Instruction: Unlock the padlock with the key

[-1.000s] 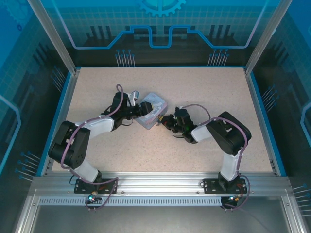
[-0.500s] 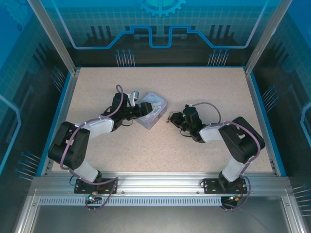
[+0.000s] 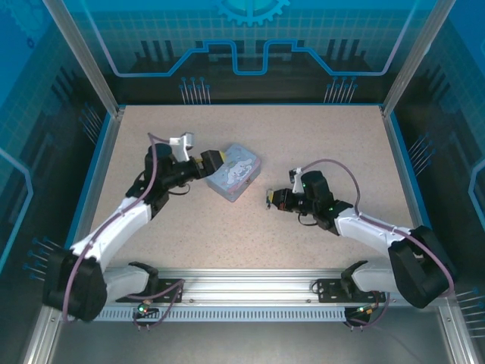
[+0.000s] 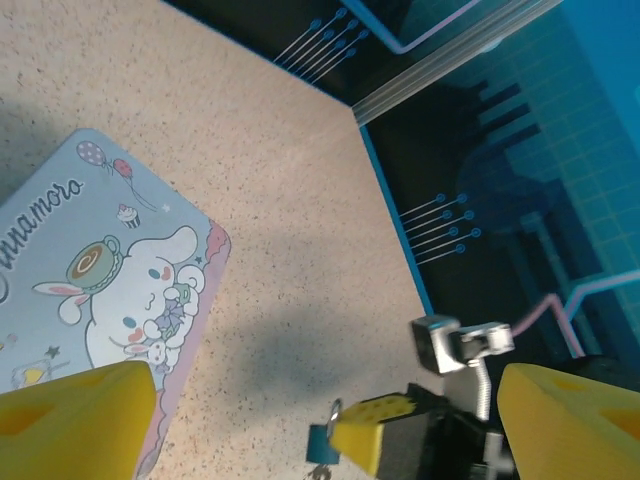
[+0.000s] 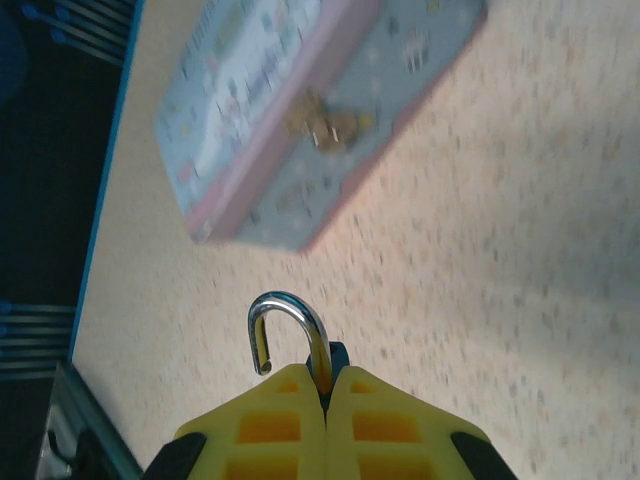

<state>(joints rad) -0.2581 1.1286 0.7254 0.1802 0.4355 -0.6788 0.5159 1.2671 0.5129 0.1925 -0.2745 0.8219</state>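
Note:
My right gripper (image 5: 327,372) is shut on the padlock (image 5: 337,354), a small blue-bodied lock whose silver shackle (image 5: 288,318) stands swung open, its free end in the air. In the top view that gripper (image 3: 270,199) holds the lock low over the table, right of the pale blue tin (image 3: 235,172). My left gripper (image 3: 212,161) is high above the tin's left end, jaws wide open with nothing between them. The left wrist view looks past its yellow fingers (image 4: 78,418) to the padlock (image 4: 322,441) in the other gripper. A dark sliver under the lock (image 4: 320,470) may be the key.
The tin (image 4: 100,280), printed with a cartoon character, lies flat with its clasp (image 5: 325,127) facing the right gripper. Bare speckled table (image 3: 318,144) runs behind and to the right. A blue rim (image 3: 402,174) and glass walls enclose the table.
The left gripper has opened wide and drawn back a little to the left of the tin. The right gripper has carried the padlock to the right, away from the tin.

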